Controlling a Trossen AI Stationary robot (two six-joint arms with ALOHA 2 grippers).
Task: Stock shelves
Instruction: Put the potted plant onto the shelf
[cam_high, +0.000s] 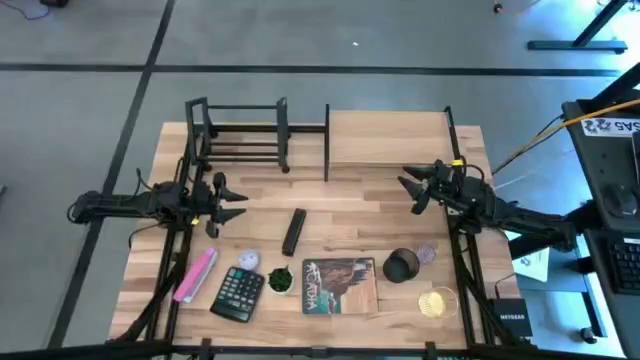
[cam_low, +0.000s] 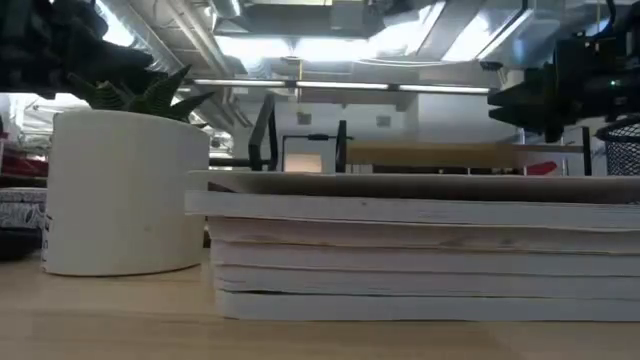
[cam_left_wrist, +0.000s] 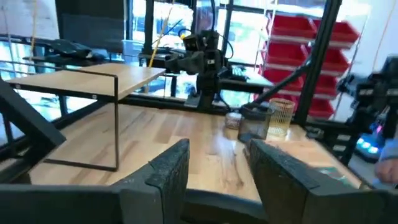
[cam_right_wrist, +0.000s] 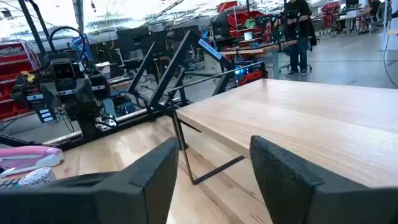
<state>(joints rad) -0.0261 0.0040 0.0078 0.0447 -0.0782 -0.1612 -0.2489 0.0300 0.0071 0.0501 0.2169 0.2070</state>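
Both dark arms reach inward over the butcher-block table (cam_high: 340, 200), grippers facing each other across its middle. The left gripper (cam_high: 237, 200) hovers with its fingers spread and nothing between them; the low black metal-bar rack (cam_high: 240, 135) stands just beyond it at the table's back edge. The right gripper (cam_high: 408, 188) is likewise parted and empty, and the small light-wood shelf on thin black posts (cam_high: 388, 138) sits right beside it, also at the back.

Between the two claws and nearer the front lies a slim black bar-shaped object (cam_high: 293, 232); what it is cannot be made out. In the low view a white plant pot (cam_low: 125, 190) and a thick stack of book pages (cam_low: 420, 250) block most of the table, so only the tops of the shelves show.
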